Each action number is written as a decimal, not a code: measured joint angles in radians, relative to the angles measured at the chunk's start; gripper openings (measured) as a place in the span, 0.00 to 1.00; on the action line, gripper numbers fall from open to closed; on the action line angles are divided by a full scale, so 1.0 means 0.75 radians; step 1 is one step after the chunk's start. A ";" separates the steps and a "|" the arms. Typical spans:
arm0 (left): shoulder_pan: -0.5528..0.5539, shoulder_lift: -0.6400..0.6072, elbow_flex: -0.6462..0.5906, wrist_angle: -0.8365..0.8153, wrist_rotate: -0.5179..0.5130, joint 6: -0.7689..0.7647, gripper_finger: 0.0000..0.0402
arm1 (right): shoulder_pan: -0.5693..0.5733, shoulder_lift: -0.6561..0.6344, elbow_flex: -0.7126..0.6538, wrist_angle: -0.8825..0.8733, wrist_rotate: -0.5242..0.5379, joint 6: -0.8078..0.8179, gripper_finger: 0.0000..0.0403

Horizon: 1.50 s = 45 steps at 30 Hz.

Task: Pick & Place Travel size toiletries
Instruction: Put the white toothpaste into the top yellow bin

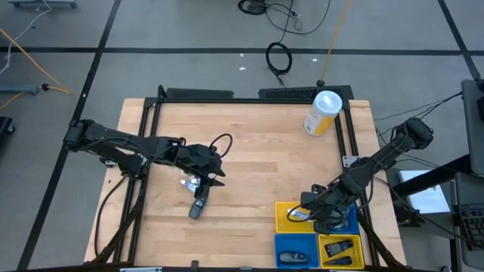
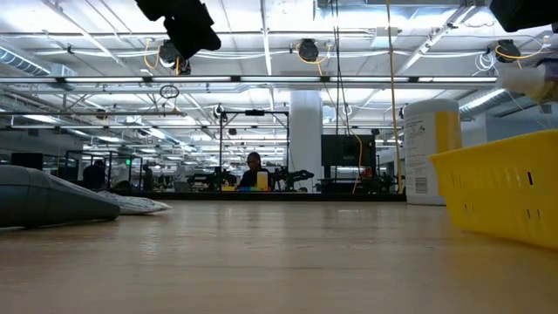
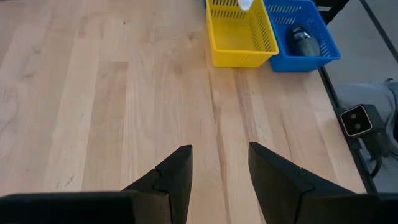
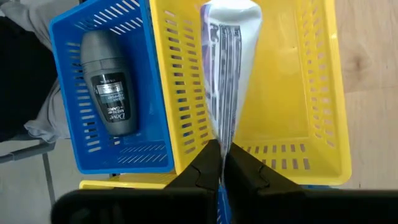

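My right gripper (image 4: 222,146) is shut on a white tube with purple print (image 4: 227,74), over the yellow basket (image 4: 311,81) at the table's near right; the tube also shows in the high view (image 1: 300,215) and the low view (image 2: 532,80). A grey roll-on (image 4: 109,87) lies in the blue basket (image 4: 68,37) beside it. My left gripper (image 3: 219,152) is open above bare wood left of centre (image 1: 215,175). Just near of it on the table lie a clear-wrapped piece (image 1: 189,183) and a dark grey oblong piece (image 1: 198,205). My right gripper pinches the tube's flat crimped end (image 4: 222,134) between its two fingers. The tube runs straight on from the fingers, along their line. The arm comes slanting down from the table's right. The tube is lifted clear above the yellow basket's rim (image 2: 488,157).
A large white-and-yellow canister (image 1: 323,113) stands at the far right of the table. A second yellow basket (image 1: 340,249) with a dark item and the blue basket (image 1: 295,253) sit at the near right edge. A black frame (image 1: 227,97) borders the table. Bare wood fills the middle.
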State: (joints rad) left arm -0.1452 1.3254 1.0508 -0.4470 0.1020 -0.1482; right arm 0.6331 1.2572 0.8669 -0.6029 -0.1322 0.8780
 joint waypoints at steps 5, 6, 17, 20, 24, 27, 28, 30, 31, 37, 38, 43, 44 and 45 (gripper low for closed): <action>0.000 0.000 0.000 -0.004 0.000 0.000 0.38 | -0.001 0.000 -0.001 0.000 0.009 -0.001 0.07; 0.000 0.000 0.000 -0.014 0.000 0.000 0.38 | -0.001 0.000 -0.001 0.000 0.009 -0.001 0.08; -0.014 0.000 0.000 -0.248 -0.037 -0.004 0.38 | -0.023 0.000 -0.001 0.097 0.071 -0.130 0.23; -0.031 0.001 0.000 -0.334 -0.112 0.011 0.38 | -0.041 0.000 -0.001 0.141 0.072 -0.199 0.24; -0.050 0.001 0.000 -0.414 -0.148 -0.031 0.38 | -0.070 0.000 -0.001 0.196 0.075 -0.269 0.23; -0.064 0.002 0.000 -0.477 -0.180 -0.116 0.38 | -0.087 0.000 -0.001 0.227 0.077 -0.315 0.23; -0.068 0.008 0.000 -0.498 -0.196 -0.147 0.38 | -0.093 0.000 -0.001 0.237 0.077 -0.327 0.23; -0.078 0.026 -0.003 -0.533 -0.232 -0.195 0.38 | -0.101 0.000 -0.001 0.242 0.077 -0.352 0.23; -0.084 0.037 -0.013 -0.534 -0.242 -0.215 0.38 | -0.103 0.000 -0.001 0.241 0.077 -0.357 0.23; -0.094 0.127 -0.093 -0.551 -0.236 -0.310 0.38 | -0.110 0.000 -0.001 0.247 0.079 -0.394 0.23; -0.094 0.136 -0.099 -0.554 -0.233 -0.327 0.38 | -0.110 0.000 -0.001 0.248 0.079 -0.395 0.23; -0.093 0.175 -0.151 -0.562 -0.237 -0.351 0.38 | -0.110 0.000 -0.001 0.249 0.114 -0.395 0.23; -0.093 0.181 -0.163 -0.562 -0.242 -0.359 0.38 | -0.110 0.000 -0.001 0.249 0.114 -0.395 0.23; -0.093 0.185 -0.175 -0.561 -0.242 -0.371 0.38 | -0.110 0.000 -0.001 0.249 0.115 -0.395 0.23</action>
State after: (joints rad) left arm -0.2146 1.4645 0.9199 -0.8677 -0.0792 -0.4266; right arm 0.5503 1.2572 0.8665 -0.4160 -0.0460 0.5816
